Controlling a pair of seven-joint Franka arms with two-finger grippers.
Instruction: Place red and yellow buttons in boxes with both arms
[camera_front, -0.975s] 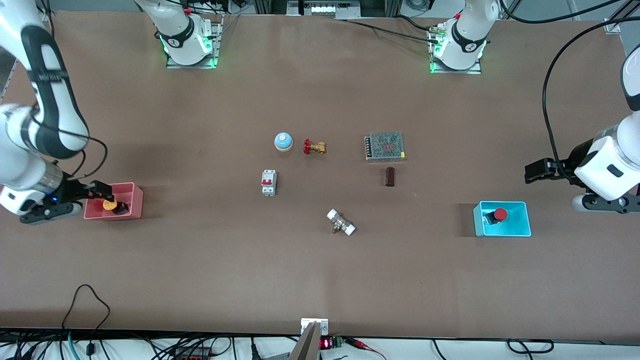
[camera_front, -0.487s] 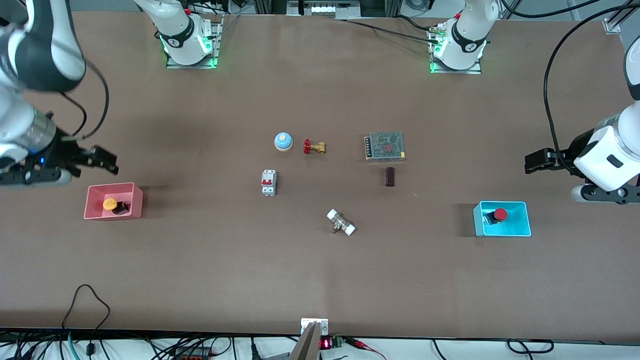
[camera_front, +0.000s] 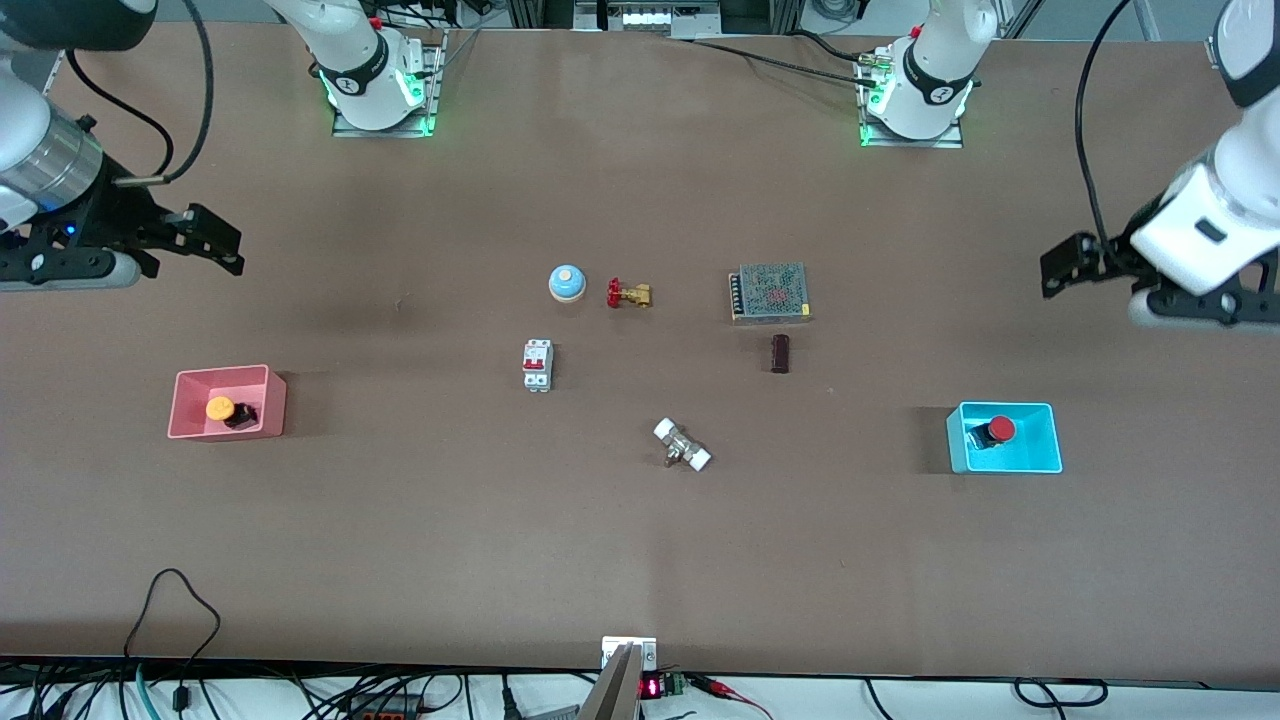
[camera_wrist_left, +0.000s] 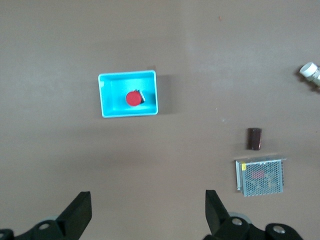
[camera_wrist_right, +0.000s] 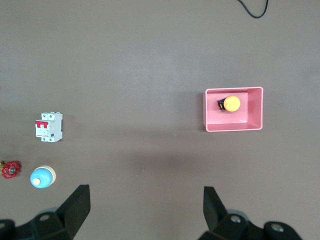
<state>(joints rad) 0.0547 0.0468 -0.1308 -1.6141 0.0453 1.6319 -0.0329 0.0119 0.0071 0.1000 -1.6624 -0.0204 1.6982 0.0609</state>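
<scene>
The yellow button (camera_front: 220, 408) lies in the pink box (camera_front: 188, 425) at the right arm's end of the table; both show in the right wrist view, button (camera_wrist_right: 231, 103) and box (camera_wrist_right: 255, 124). The red button (camera_front: 1001, 429) sits in the cyan box (camera_front: 1035, 455) at the left arm's end; both show in the left wrist view, button (camera_wrist_left: 133, 98) and box (camera_wrist_left: 112, 110). My right gripper (camera_front: 218, 243) (camera_wrist_right: 146, 205) is open and empty, high over bare table beside the pink box. My left gripper (camera_front: 1062, 263) is open and empty, high over bare table beside the cyan box (camera_wrist_left: 148, 210).
In the middle of the table stand a blue dome (camera_front: 567, 283), a red-handled brass valve (camera_front: 628, 294), a grey mesh-topped block (camera_front: 770, 292), a dark brown cylinder (camera_front: 780, 353), a white breaker with red switches (camera_front: 537, 364) and a white-ended fitting (camera_front: 682, 445).
My right gripper let go of the yellow button in the pink box, rose and drew away toward its base. My left gripper also rose and drew back from the cyan box.
</scene>
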